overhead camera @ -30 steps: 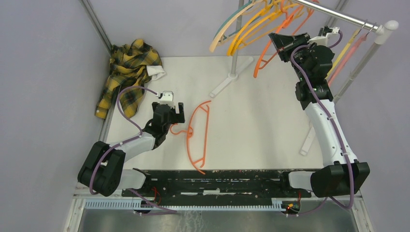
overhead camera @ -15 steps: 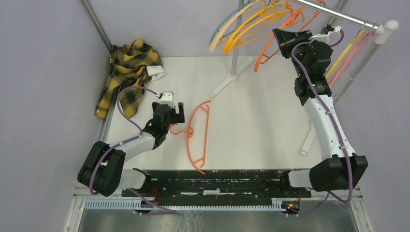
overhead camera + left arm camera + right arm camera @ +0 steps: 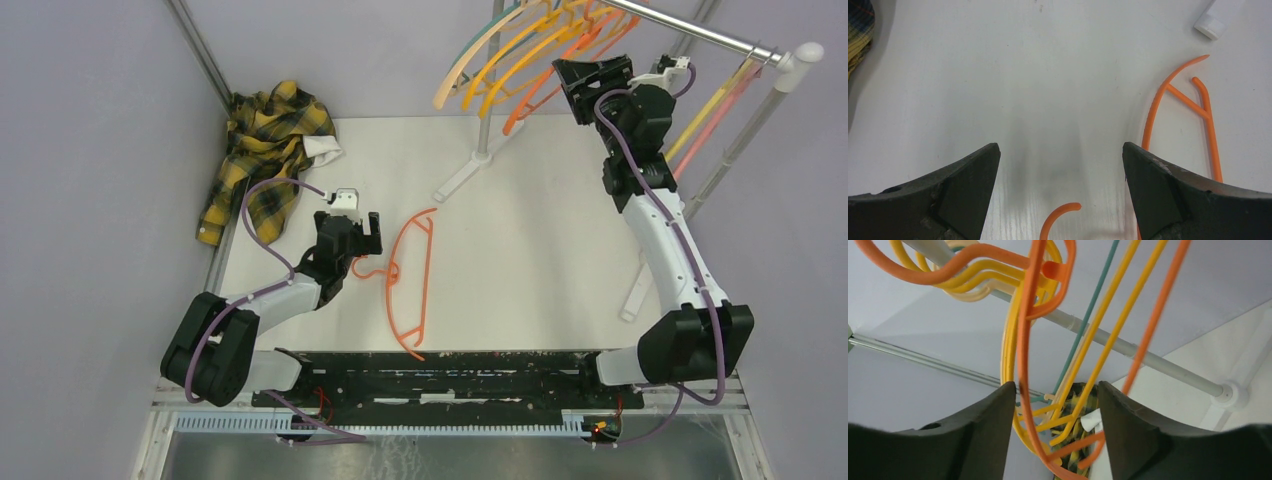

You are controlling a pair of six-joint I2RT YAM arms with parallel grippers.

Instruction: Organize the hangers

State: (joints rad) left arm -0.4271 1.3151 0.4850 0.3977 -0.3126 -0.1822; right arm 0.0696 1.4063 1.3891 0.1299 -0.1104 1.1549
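Hangers (image 3: 1009, 340), thin curved plastic, smooth rail (image 3: 1178, 371)

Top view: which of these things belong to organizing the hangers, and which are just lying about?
Part of the job:
- orange hanger, flat on the table
- bunched hangers, hooked on the rail
- pink and yellow hangers near the rail's right end

Just lying about:
- plaid shirt, crumpled at the table's far left corner
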